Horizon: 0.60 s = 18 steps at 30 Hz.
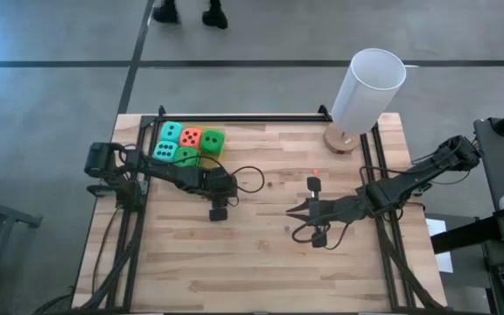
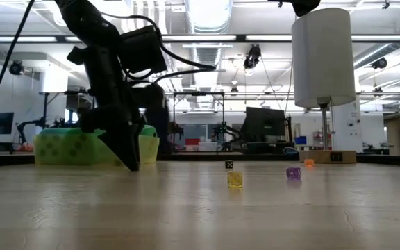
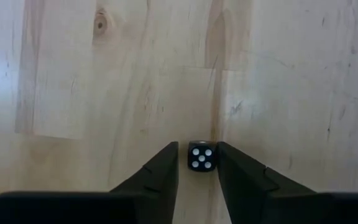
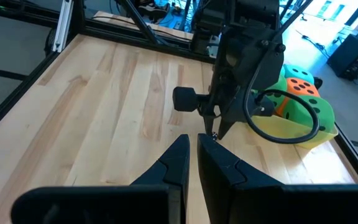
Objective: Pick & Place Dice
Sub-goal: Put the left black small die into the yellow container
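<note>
A small black die point(image 3: 202, 157) with white pips lies on the wooden table, five pips up. My left gripper point(image 3: 196, 149) points down over it, open, one finger close on each side; in the high view it point(image 1: 227, 186) is left of the table's centre. The low view hides this die behind the fingers point(image 2: 132, 161). Several large soft dice point(image 1: 191, 137), teal, orange-red and green, sit in a translucent yellow tray point(image 4: 303, 134) at the far left. My right gripper point(image 1: 292, 210) hovers shut above the table's middle, pointing toward the left arm. My left gripper comes at the black die from above, slanting down, with one finger point(image 3: 166, 168) beside each of two opposite sides point(image 3: 215, 158). The die rests flat on the table. Whether either finger touches it, I cannot tell.
A tall white cylinder point(image 1: 367, 87) stands on a wooden base at the far right. More small dice lie on the table in the low view: black point(image 2: 229, 164), yellow point(image 2: 235, 179), purple point(image 2: 294, 173) and orange point(image 2: 309, 162). Black rails point(image 1: 234, 118) frame the table.
</note>
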Available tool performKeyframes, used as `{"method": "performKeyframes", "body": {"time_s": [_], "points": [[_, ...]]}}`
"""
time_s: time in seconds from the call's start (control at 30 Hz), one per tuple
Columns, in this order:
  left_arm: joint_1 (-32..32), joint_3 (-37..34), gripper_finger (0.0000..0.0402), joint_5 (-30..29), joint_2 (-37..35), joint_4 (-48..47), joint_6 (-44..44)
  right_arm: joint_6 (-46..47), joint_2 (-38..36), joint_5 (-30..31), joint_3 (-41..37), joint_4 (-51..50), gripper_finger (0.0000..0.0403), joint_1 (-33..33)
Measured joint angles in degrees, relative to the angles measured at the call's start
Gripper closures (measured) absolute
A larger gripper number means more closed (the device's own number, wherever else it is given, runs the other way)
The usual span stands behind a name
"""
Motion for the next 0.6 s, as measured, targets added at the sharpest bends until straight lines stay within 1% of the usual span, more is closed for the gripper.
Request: {"method": "performKeyframes", "body": {"time_s": [0.1, 0.3, 0.6], "points": [[-0.02, -0.01, 0.0296, 0.04, -0.07, -0.03, 0.02, -0.02, 0.02, 0.0, 0.02, 0.0, 0.0374, -0.01], [-0.08, -0.01, 0.0354, 0.2, -0.1, -0.05, 1.96, -0.02, 0.02, 0.0, 0.0, -0.02, 0.0374, -0.02], [-0.07, 0.23, 0.0357, -0.08, -1.47, -0.58, 1.55, -0.02, 0.02, 0.0, 0.02, -0.02, 0.0374, 0.0]]}}
